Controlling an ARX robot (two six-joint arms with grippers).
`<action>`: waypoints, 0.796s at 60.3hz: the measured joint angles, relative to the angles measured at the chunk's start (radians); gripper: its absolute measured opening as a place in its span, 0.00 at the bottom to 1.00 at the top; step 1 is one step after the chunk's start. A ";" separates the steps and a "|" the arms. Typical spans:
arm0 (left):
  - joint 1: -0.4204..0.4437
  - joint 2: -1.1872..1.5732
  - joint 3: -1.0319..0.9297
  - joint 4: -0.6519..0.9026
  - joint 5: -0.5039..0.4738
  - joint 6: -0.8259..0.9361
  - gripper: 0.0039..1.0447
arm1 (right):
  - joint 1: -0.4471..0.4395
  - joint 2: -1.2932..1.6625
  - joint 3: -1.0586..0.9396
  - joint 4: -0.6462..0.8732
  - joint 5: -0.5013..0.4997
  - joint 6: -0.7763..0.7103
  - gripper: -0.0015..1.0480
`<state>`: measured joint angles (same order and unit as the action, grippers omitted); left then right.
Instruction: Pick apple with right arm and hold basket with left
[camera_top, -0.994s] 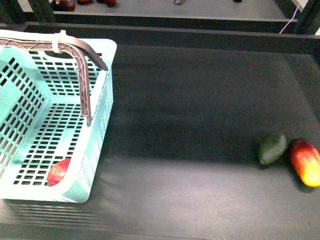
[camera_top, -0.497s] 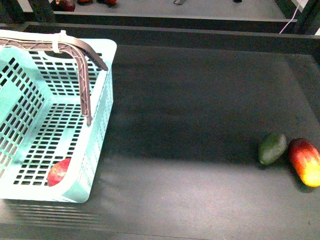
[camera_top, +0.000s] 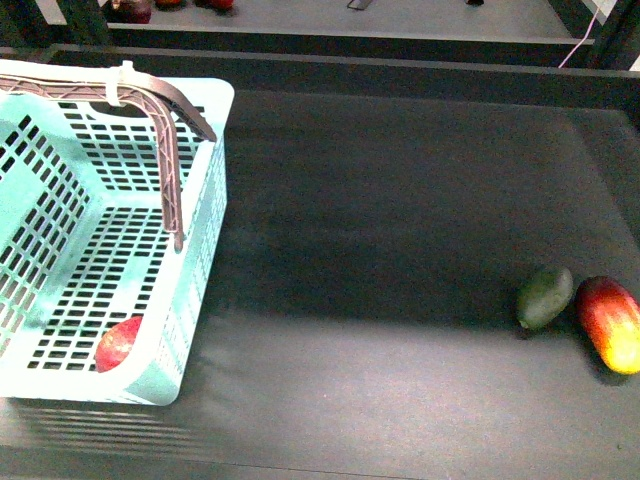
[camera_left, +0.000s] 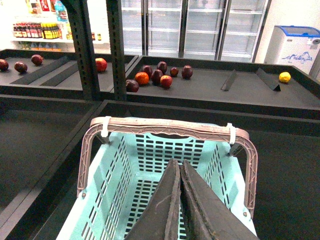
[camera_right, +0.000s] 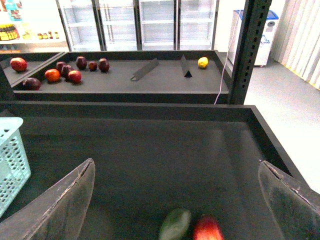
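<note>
The light-turquoise basket (camera_top: 203, 215) stands at the left of the dark table, its brown handles (camera_top: 168, 140) raised and tied with a pale zip tie. The red apple (camera_top: 118, 343) lies on the basket floor in the near corner. Neither arm shows in the front view. In the left wrist view my left gripper (camera_left: 179, 163) is shut with nothing in it, held back on the near side of the basket. My right gripper (camera_right: 175, 162) is open and empty above the table. The apple is hidden in both wrist views.
A dark green avocado (camera_top: 545, 296) and a red-and-yellow mango-like fruit (camera_top: 610, 323) lie together at the table's right edge; both sit below the right gripper, the avocado (camera_right: 175, 224) beside the mango-like fruit (camera_right: 208, 229). A raised ledge (camera_top: 400, 70) bounds the far side. Several fruits (camera_left: 157, 76) lie on the shelf behind.
</note>
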<state>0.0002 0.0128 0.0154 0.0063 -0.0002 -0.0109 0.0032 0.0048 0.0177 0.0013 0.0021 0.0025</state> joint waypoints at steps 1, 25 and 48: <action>0.000 -0.002 0.000 -0.002 0.000 0.000 0.03 | 0.000 0.000 0.000 0.000 0.000 0.000 0.92; 0.000 -0.006 0.000 -0.003 0.000 0.000 0.03 | 0.000 0.000 0.000 0.000 0.000 0.000 0.92; 0.000 -0.006 0.000 -0.003 0.000 0.000 0.22 | 0.000 0.000 0.000 0.000 0.000 0.000 0.92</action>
<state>0.0002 0.0063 0.0154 0.0029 -0.0002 -0.0109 0.0032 0.0048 0.0177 0.0013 0.0021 0.0029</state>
